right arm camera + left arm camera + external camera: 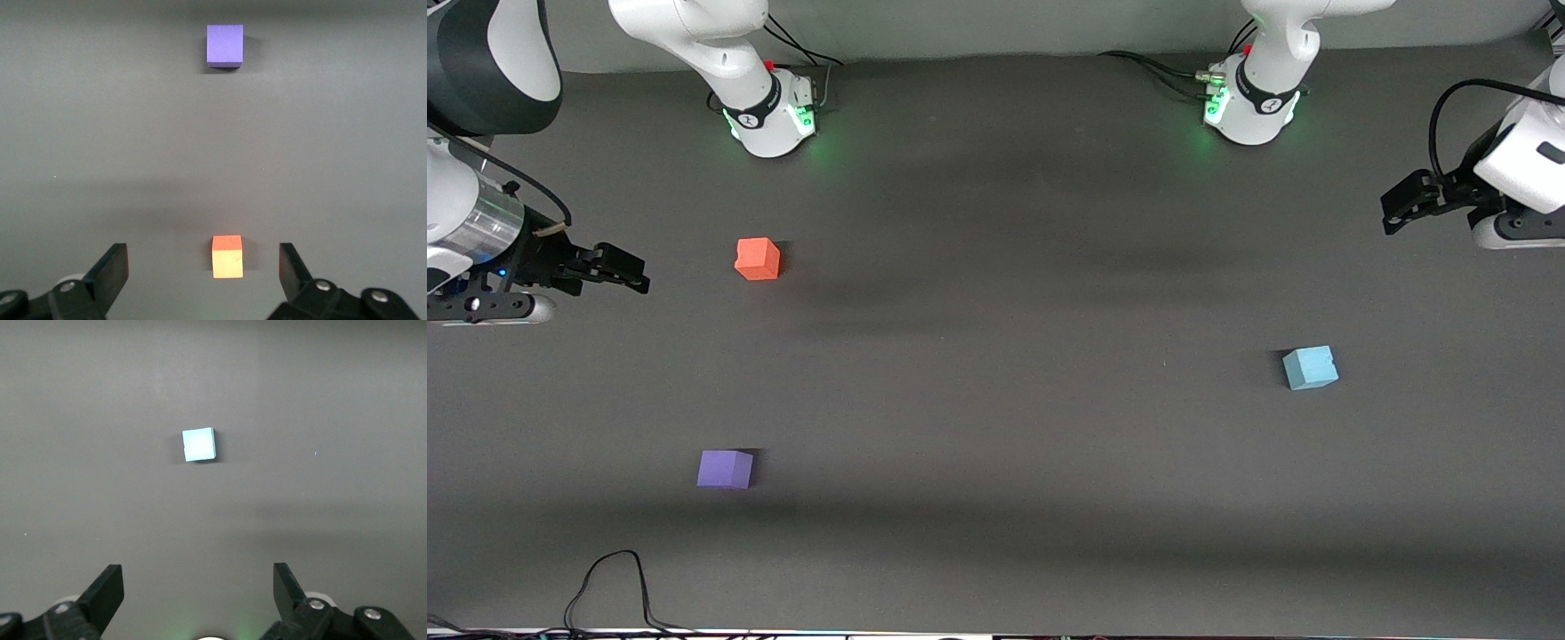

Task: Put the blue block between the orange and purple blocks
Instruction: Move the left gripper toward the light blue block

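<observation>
The blue block (1310, 368) sits on the dark table toward the left arm's end; it also shows in the left wrist view (199, 445). The orange block (758, 259) sits toward the right arm's end, and the purple block (725, 468) lies nearer the front camera than it. Both show in the right wrist view, the orange block (227, 256) and the purple block (225, 45). My left gripper (1392, 213) is open and empty, up in the air at the left arm's end. My right gripper (636, 277) is open and empty, up in the air at the right arm's end beside the orange block.
The two arm bases (769, 111) (1249, 107) stand at the table's edge farthest from the front camera. A black cable (614, 587) loops on the table's edge nearest the front camera, at the right arm's end.
</observation>
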Robot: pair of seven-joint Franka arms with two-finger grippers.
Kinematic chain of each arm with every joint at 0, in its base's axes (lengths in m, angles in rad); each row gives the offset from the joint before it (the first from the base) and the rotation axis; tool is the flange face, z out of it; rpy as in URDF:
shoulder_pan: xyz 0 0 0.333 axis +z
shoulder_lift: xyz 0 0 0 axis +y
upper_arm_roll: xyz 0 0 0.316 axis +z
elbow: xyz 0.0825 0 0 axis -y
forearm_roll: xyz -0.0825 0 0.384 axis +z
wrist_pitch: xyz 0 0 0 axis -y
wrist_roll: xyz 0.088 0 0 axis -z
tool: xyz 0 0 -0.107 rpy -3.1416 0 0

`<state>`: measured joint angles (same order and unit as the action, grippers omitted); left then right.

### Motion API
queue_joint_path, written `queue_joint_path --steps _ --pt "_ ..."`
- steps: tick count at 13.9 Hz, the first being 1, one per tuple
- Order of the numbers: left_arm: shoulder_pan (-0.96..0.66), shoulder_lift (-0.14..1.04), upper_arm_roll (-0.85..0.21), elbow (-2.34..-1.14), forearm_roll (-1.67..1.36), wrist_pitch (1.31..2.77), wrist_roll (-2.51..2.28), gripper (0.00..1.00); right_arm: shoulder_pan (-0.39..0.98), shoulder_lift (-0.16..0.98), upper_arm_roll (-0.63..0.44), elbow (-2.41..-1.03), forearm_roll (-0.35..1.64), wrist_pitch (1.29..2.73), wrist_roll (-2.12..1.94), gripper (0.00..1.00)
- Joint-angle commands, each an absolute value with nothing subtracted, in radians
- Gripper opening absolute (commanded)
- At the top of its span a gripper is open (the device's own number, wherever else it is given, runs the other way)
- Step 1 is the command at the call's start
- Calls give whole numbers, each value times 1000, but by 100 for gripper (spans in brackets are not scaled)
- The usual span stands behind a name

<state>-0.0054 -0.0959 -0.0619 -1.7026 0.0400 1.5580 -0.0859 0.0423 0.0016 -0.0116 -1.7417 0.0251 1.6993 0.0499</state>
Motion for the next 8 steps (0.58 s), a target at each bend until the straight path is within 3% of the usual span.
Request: queue_joint_path --steps 1,8 --pt "-29 -78 -44 -1661 49 1514 -101 100 48 -5 -18 -1747 5 1710 31 100" --pt "-43 -42 -46 -1617 51 1513 -90 100 49 -5 -18 -1749 3 1709 32 100"
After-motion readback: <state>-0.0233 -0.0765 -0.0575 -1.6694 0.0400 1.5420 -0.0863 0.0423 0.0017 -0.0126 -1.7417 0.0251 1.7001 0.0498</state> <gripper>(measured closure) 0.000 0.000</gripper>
